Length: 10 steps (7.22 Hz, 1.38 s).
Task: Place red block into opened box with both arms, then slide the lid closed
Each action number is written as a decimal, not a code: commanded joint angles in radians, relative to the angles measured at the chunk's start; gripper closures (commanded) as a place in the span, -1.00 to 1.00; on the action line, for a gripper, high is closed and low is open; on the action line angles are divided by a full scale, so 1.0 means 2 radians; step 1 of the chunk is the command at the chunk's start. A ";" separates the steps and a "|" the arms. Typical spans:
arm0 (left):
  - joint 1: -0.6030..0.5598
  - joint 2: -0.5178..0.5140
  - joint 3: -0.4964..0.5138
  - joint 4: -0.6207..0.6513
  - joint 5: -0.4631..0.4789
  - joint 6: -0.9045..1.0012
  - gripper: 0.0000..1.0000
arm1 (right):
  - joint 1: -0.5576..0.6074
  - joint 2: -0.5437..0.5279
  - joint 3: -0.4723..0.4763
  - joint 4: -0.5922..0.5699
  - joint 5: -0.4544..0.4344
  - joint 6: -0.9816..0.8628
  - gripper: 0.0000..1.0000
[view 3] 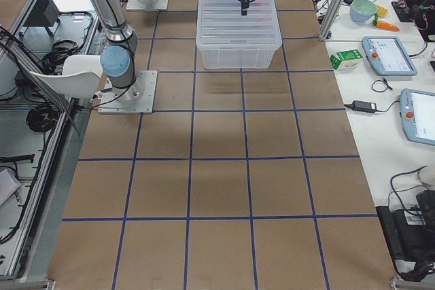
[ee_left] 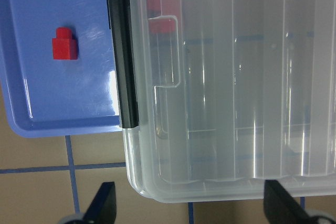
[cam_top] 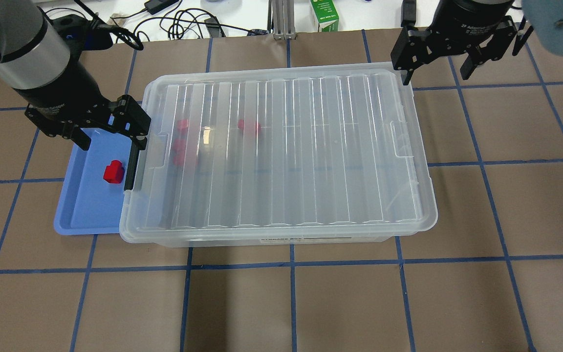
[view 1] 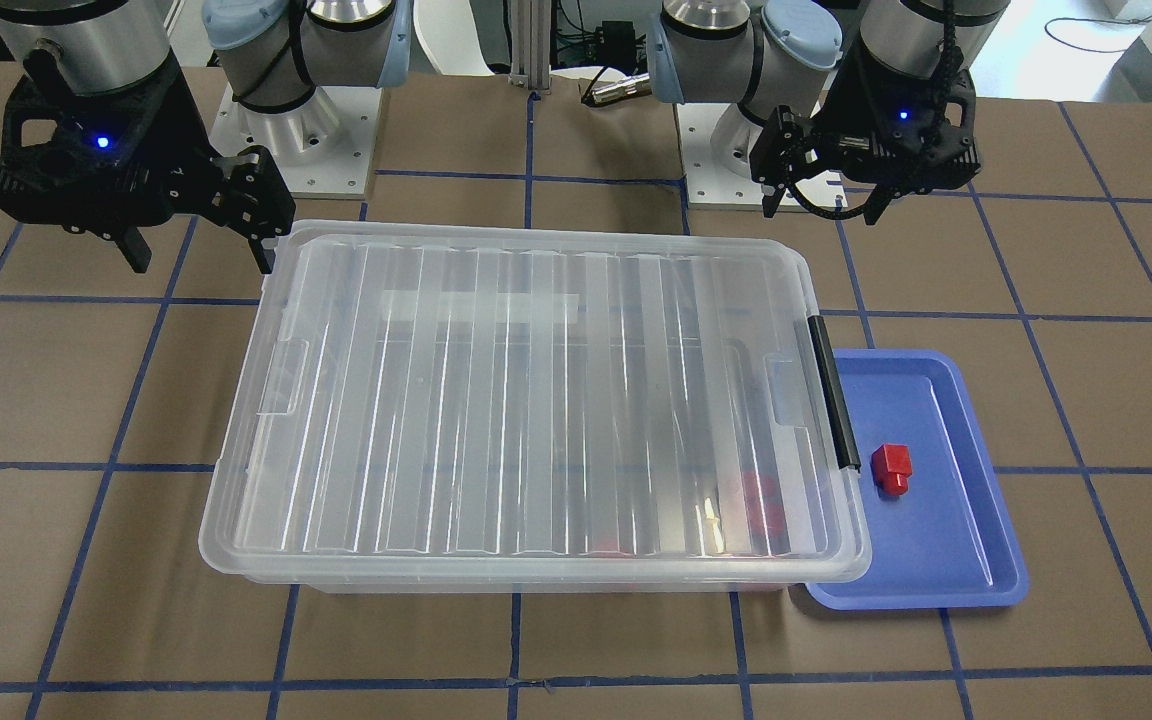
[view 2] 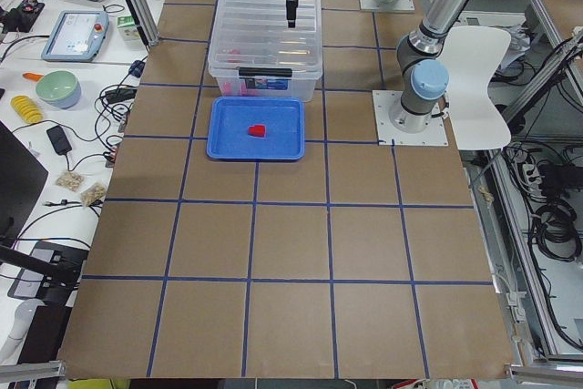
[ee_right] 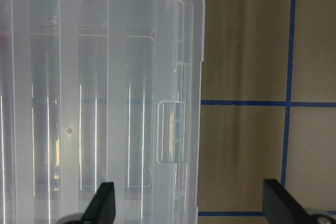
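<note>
The clear box [cam_top: 281,238] stands mid-table with the ribbed lid [cam_top: 286,146] lying flat over it, covering its top. Three red blocks [cam_top: 249,126] show blurred through the lid near the black handle [cam_top: 131,166]. One more red block [cam_top: 114,172] [view 1: 891,468] [ee_left: 64,44] lies on the blue tray [cam_top: 81,215] beside the handle. My left gripper [cam_top: 112,139] [view 1: 824,208] hangs open above the tray's far end and the handle, holding nothing. At the box's far right corner my right gripper [cam_top: 435,73] [view 1: 201,258] is open and empty, one fingertip just over the lid's corner.
The blue tray [view 1: 956,560] touches the box's handle end. Brown table panels with blue tape lines [cam_top: 291,264] surround the box. Cables and a green carton [cam_top: 324,14] lie beyond the far edge. Side tables hold tablets and a bowl [view 2: 56,88].
</note>
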 commanded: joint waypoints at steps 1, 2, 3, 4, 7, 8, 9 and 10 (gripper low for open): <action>0.001 0.001 0.000 0.000 0.000 0.001 -1.00 | 0.000 0.000 0.000 0.000 0.000 0.000 -1.00; 0.001 0.003 0.000 -0.002 0.001 0.002 -1.00 | 0.000 0.001 0.000 0.000 0.000 -0.002 -1.00; 0.001 0.002 0.000 -0.001 0.001 0.002 -1.00 | 0.000 0.001 0.000 -0.001 -0.002 -0.005 -1.00; 0.001 0.003 0.000 -0.002 0.001 0.002 -1.00 | -0.001 0.002 0.000 -0.001 0.000 -0.006 -1.00; 0.001 0.001 0.000 0.001 0.001 0.001 -1.00 | -0.004 0.035 0.011 0.000 -0.007 -0.047 -1.00; 0.001 0.001 0.000 0.000 0.001 0.001 -1.00 | -0.005 0.063 0.011 -0.014 -0.009 -0.053 -0.99; 0.001 0.000 0.000 0.001 0.001 0.001 -1.00 | -0.018 0.092 0.018 -0.048 -0.007 -0.052 -1.00; 0.001 0.002 0.000 -0.002 0.001 0.001 -1.00 | -0.039 0.107 0.025 -0.073 -0.002 -0.052 -1.00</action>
